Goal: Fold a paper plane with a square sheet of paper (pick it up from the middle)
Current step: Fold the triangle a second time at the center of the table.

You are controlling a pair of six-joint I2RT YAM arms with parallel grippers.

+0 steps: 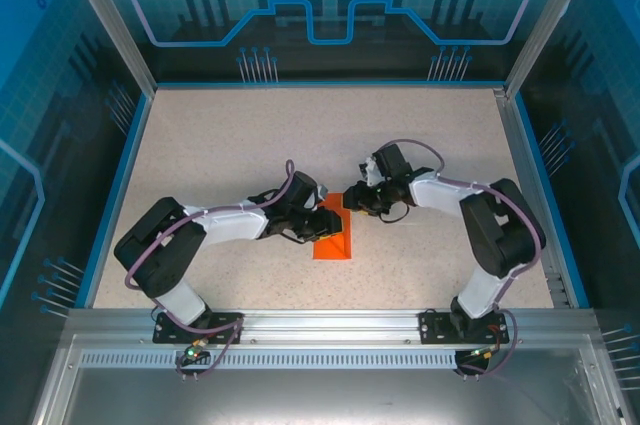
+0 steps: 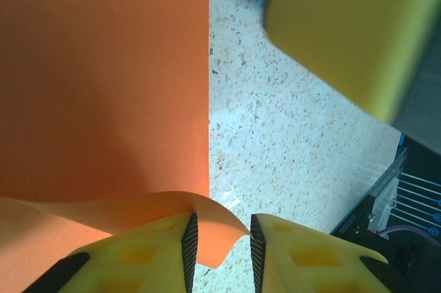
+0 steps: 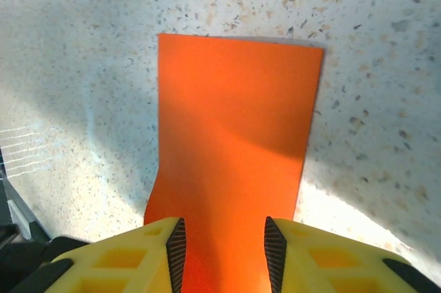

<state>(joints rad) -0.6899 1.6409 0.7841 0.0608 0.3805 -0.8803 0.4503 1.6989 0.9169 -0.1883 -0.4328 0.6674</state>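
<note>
Top external view is showing the orange sheet of paper (image 1: 335, 243) lying on the table (image 1: 220, 145) near its middle, between the two arms. It is folded to a narrow oblong, not yet a plane. Its long axis is running from the near edge of the table toward the far edge.

The left hand (image 1: 312, 217) is standing at the sheet's left side. The right hand (image 1: 358, 200) is standing at its far right end. Both hands are at the paper, so neither is clearly the nearer one.

Left wrist view: the left hand (image 2: 220, 238) is standing with its jaws parted. A curled-up corner of the sheet (image 2: 103, 79) is rising into the gap, passing behind the left finger, its tip reaching the right one. Nothing is being pinched there yet. The rest of the sheet is lying flat to the left of this hand.

Right wrist view: the right hand (image 3: 224, 245) is also standing with its jaws parted, straddling the near end of the sheet (image 3: 238, 120). The strip is running straight away from this hand, lengthwise. The pads are not touching the paper's edges.

Judgement: the coming move is turning on that raised corner. The left hand is placed to nip it and carry it across the long axis. The paper is thin and is likely to slip or crumple if it is taken unevenly.
</note>
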